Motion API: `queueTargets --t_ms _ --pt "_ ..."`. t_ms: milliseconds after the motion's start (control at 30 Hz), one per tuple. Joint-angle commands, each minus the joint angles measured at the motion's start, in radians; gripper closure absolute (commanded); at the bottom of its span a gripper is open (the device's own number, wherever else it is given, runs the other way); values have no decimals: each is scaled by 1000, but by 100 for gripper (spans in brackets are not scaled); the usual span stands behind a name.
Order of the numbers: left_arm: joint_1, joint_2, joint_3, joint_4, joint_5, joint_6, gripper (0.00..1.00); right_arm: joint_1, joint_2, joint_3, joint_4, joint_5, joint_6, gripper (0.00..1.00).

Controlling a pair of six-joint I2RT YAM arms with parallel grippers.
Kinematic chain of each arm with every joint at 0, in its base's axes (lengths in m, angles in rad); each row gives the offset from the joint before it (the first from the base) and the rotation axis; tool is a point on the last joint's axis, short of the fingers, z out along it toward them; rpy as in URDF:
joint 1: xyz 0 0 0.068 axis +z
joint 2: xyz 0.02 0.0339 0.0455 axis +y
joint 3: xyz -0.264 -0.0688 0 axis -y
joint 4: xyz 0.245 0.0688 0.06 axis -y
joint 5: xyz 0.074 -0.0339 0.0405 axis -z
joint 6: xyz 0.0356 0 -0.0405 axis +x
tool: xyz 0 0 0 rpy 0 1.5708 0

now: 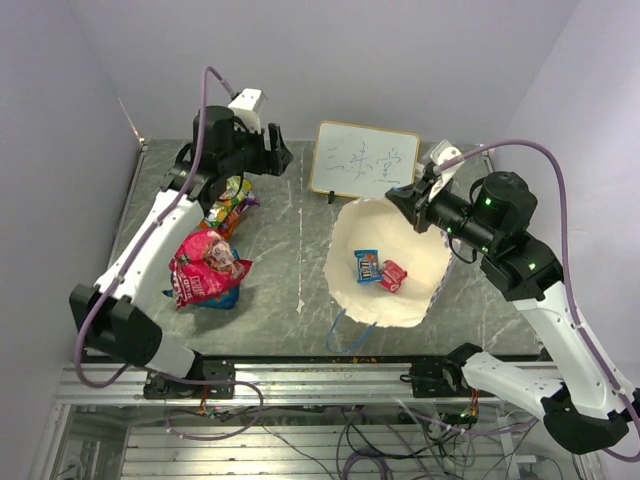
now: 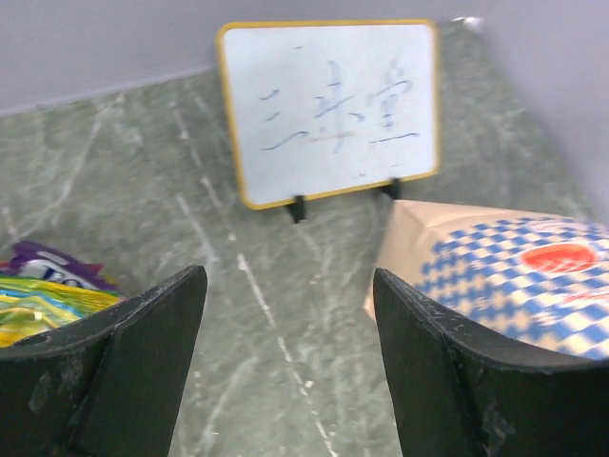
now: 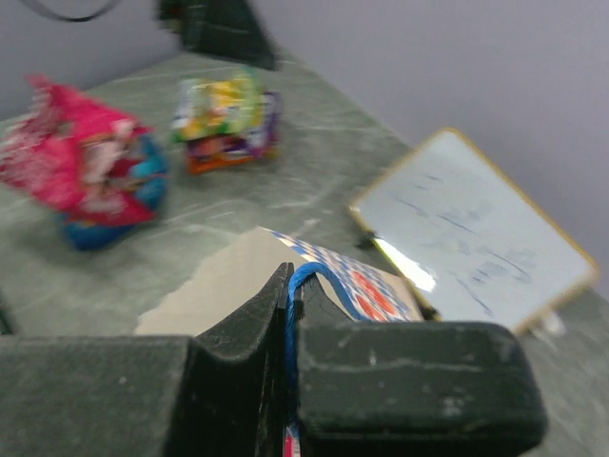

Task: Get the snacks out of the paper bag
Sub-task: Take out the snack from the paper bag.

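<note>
The paper bag stands open at centre right, its checked side showing in the left wrist view. Inside lie a blue packet and a red packet. My right gripper is shut on the bag's blue cord handle at the far rim. My left gripper is open and empty above the table, left of the signboard. A pink-red packet over a blue one, and a yellow-green packet over a purple-orange one, lie on the table at left.
A white signboard with a yellow frame stands at the back centre, beside the bag. The bag's second blue cord handle hangs at its near side. Purple walls close in on the left, back and right.
</note>
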Motion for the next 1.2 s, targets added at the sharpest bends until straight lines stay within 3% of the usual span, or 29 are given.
queueTargets --t_ms 0,133,267,433,600,733,900,1100,1167 --pt "-48 -130 -98 94 63 -131 20 2 17 18 -75 -451 43 100" --pt "-95 -255 -219 85 79 -193 21 3 -53 -145 76 -546 222 100" --pt "-160 -415 -351 58 56 -233 22 3 -118 -251 178 -517 317 100" --pt "-269 -589 -478 32 -6 -294 24 3 -134 -245 156 -409 331 100" --pt "-455 -680 -537 8 -105 -310 25 3 -132 -235 139 -351 300 100" --pt "-684 -633 -531 19 -239 -251 24 2 -125 -235 150 -337 305 100" --pt "-996 -436 -476 79 -468 -57 28 2 -121 -224 163 -312 309 100" --pt "-1049 -208 -448 220 -598 123 40 2 -111 -198 145 -285 297 100" --pt "-1048 -171 -466 298 -624 180 55 2 -107 -192 138 -279 292 100"
